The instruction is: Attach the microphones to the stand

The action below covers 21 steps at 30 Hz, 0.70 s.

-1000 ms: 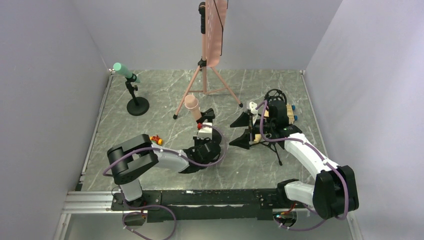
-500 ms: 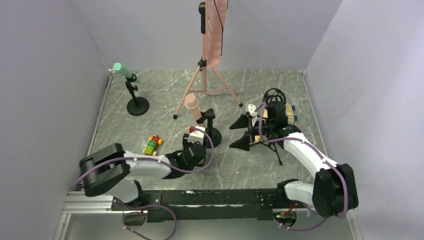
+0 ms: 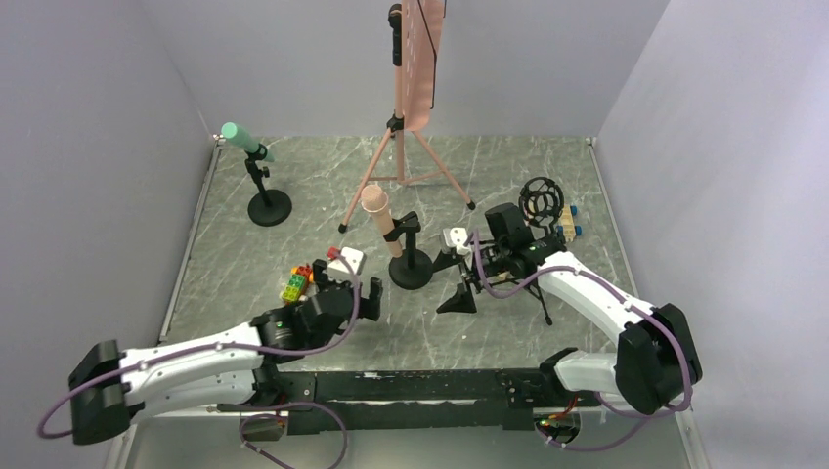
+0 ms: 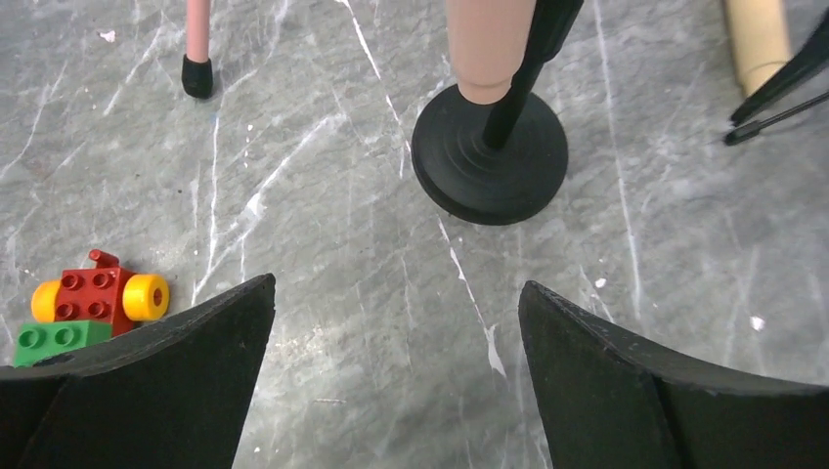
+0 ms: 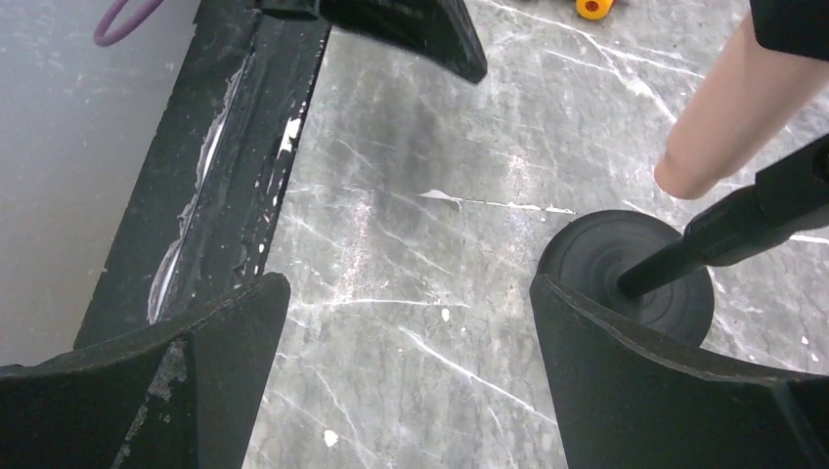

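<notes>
Left wrist view: your left tool (image 4: pixel 396 303) is spread and empty, short of the round-base stand (image 4: pixel 489 156). The stand carries the pink microphone (image 4: pixel 486 44) tilted, so no grip seems needed. Your right tool (image 5: pixel 406 293), likewise spread, faces it. The tan microphone (image 4: pixel 755 39) lies on the desk (image 4: pixel 323 234), apparently unmounted.

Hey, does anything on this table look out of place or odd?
A small multicoloured block toy lies loose on the table beside the open left claw; it has nothing to do with the pink microphone on its stand nearby. Nothing looks spilled or broken.
</notes>
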Available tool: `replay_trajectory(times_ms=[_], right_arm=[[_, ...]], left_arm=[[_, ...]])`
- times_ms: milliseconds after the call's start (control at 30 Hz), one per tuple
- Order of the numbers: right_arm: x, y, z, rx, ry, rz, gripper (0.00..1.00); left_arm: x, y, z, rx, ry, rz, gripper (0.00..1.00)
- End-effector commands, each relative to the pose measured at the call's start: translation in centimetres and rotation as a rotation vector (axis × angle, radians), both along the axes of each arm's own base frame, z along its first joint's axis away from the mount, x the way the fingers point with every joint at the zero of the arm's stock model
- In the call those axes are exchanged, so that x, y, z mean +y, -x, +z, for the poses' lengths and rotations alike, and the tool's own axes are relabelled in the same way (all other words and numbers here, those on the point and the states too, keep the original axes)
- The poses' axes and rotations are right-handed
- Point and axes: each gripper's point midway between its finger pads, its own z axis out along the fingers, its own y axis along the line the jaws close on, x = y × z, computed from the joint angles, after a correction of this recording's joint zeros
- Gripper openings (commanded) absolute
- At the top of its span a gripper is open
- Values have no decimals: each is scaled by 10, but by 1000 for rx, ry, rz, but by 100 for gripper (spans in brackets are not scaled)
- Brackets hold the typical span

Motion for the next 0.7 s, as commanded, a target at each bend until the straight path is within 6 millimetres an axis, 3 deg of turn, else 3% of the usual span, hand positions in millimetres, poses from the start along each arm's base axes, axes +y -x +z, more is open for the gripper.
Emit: replay_trajectory(times_ms=[0,133,467,567,667], right_arm=[[1,3,11,-101,17,72,100],[1,2,24,-184,60,96,100],[17,-66,100,-401,29,-111,100],[22,-87,107,-420,21,-185,100],[26,-107,101,-406,16,-270,100]], left_arm=[[17,15,8,-8,11,-60,99],[30,22,22,-28,70,-63,99],[45,31,19,-4,118,-36,99],[48,32,20,-5,124,-28,99],[51,33,21,-5,132,-22,99]])
